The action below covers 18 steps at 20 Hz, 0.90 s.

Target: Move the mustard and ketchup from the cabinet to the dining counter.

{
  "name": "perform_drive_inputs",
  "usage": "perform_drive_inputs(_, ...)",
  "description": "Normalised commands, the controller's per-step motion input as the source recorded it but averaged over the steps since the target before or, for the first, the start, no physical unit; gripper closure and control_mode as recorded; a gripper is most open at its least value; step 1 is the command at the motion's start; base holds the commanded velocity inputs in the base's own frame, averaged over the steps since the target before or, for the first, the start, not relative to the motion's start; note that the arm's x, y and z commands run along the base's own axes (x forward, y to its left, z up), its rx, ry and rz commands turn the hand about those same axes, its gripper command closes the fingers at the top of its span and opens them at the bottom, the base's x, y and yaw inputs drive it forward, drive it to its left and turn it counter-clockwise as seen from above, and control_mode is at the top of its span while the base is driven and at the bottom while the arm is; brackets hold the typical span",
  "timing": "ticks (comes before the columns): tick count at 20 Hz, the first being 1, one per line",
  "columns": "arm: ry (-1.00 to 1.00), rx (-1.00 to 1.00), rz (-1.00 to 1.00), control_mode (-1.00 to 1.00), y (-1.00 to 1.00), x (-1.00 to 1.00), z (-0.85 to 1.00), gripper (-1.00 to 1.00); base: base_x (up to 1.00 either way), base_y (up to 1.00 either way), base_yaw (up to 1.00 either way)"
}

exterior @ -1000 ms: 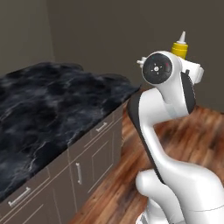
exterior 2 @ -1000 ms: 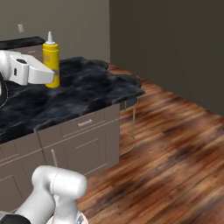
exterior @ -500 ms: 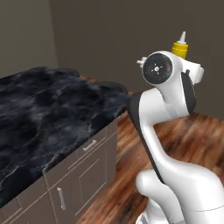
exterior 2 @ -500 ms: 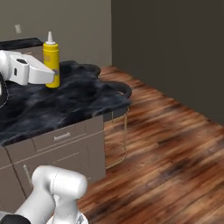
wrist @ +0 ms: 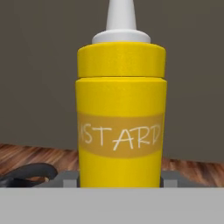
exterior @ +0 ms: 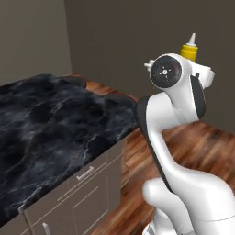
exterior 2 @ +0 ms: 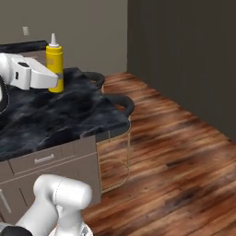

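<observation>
I hold the mustard [wrist: 121, 109], a yellow squeeze bottle with a pale nozzle, upright in the air with my gripper [wrist: 120, 177] shut on its lower body. In the left base view the mustard [exterior: 189, 49] sticks up behind my raised arm, to the right of the dining counter [exterior: 50, 124]. From the right side the gripper [exterior 2: 56, 81] and the mustard [exterior 2: 54, 62] show in front of the black marble dining counter [exterior 2: 69, 113]. The ketchup and the cabinet are out of view.
Brown drawers [exterior: 87, 183] run under the counter slab. Two dark-seated stools [exterior 2: 117, 102] with thin legs stand at the counter's straight end. Wooden floor [exterior 2: 175, 156] stretches to the right, with a dark wall [exterior 2: 184, 50] behind it.
The whole scene has slid across both base views, so the base has moved and the counter's end stands nearer. The mustard stays in the gripper at the same height.
</observation>
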Motion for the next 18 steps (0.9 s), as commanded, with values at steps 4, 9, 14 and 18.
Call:
perform_drive_inputs(4, 0.0, 0.0, 0.0, 1.0, 0.0, 0.0, 0.0, 1.0, 0.74, -0.26, 0.27)
perform_drive_inputs(9, 0.0, 0.0, 0.0, 1.0, 0.0, 0.0, 0.0, 1.0, 0.62, -0.25, 0.34)
perform_drive_inputs(14, 0.0, 0.0, 0.0, 1.0, 0.0, 0.0, 0.0, 1.0, 0.5, -0.25, 0.39)
perform_drive_inputs(18, 0.0, 0.0, 0.0, 1.0, 0.0, 0.0, 0.0, 1.0, 0.43, -0.33, 0.31)
